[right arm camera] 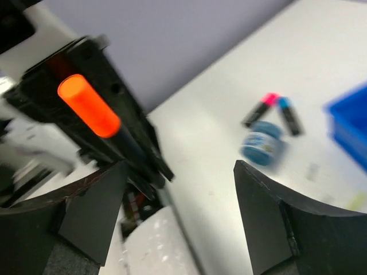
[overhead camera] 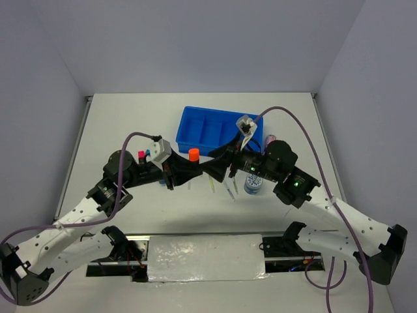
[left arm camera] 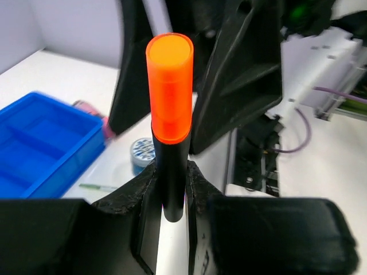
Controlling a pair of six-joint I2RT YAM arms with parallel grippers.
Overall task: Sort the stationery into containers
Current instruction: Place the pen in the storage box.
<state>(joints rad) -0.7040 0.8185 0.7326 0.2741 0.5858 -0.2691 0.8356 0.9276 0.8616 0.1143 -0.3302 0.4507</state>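
Top: left gripper point(overhead camera: 186, 171) holds the orange-capped highlighter point(overhead camera: 193, 155) upright just near of the blue tray point(overhead camera: 212, 128), close to the right gripper point(overhead camera: 218, 168), whose jaw state is unclear here
Left wrist: fingers point(left arm camera: 198, 189) clenched on the black barrel; roll point(left arm camera: 141, 152) on the table behind
Right wrist: right jaws spread wide, nothing between; this view shows pink-capped highlighter point(right arm camera: 261, 109) and blue-capped highlighter point(right arm camera: 289, 114) beside a second roll point(right arm camera: 262, 142)

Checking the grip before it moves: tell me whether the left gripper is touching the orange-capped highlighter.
Touching. The left wrist view shows the left gripper closed on the orange-capped highlighter, a finger pressed against each side of its black barrel.
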